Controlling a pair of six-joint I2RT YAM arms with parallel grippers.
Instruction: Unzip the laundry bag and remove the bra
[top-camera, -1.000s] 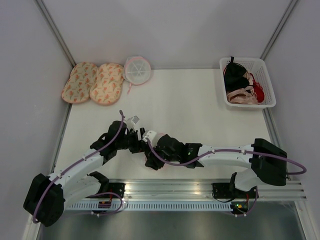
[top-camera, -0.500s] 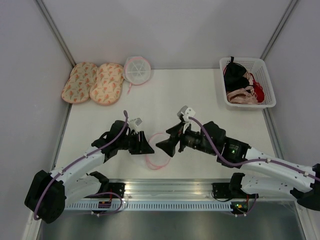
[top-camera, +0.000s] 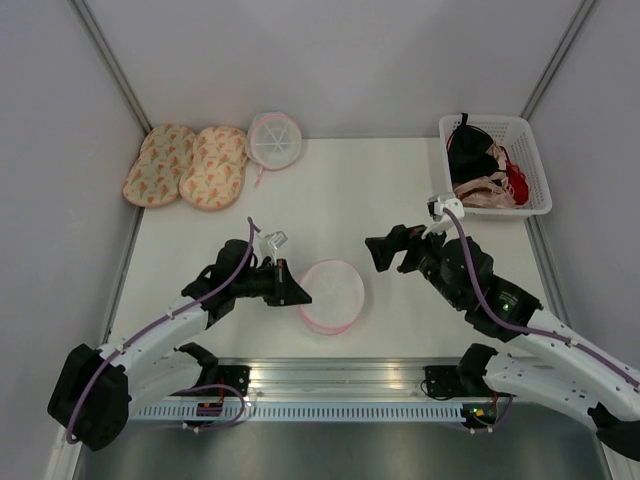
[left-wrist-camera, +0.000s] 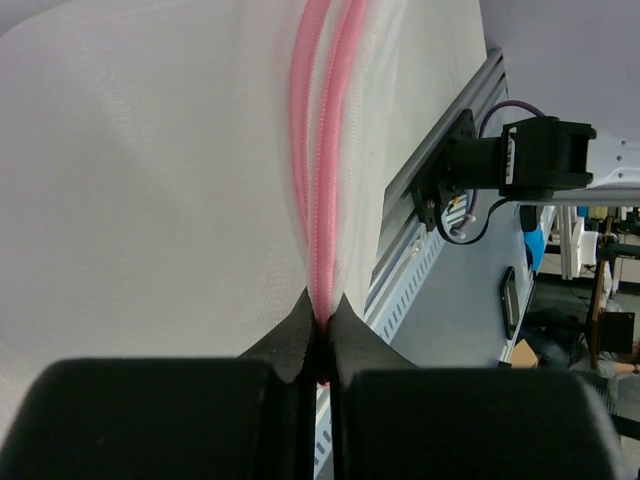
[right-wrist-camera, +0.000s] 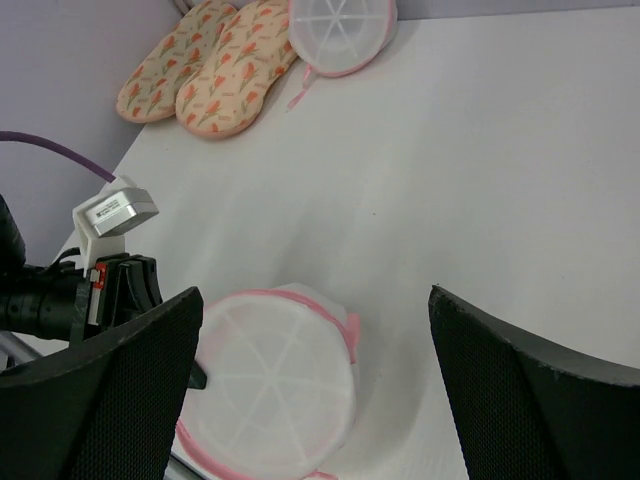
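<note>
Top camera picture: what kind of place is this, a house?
Probably a robot lab booth, not a house: plain grey walls box in a white table, and two robot arms are bolted to a metal rail.

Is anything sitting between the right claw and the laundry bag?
Nothing visible. Only bare table separates the open right claw from the laundry bag. The left claw pinches the bag's pink edging on the opposite side.

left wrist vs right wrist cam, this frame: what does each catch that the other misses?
Left wrist only: the pinch itself, left gripper shut on the pink edging of the laundry bag, plus the front rail. Right wrist only: open right gripper, two floral pads, a second round pouch. Both: the laundry bag's white mesh.
</note>
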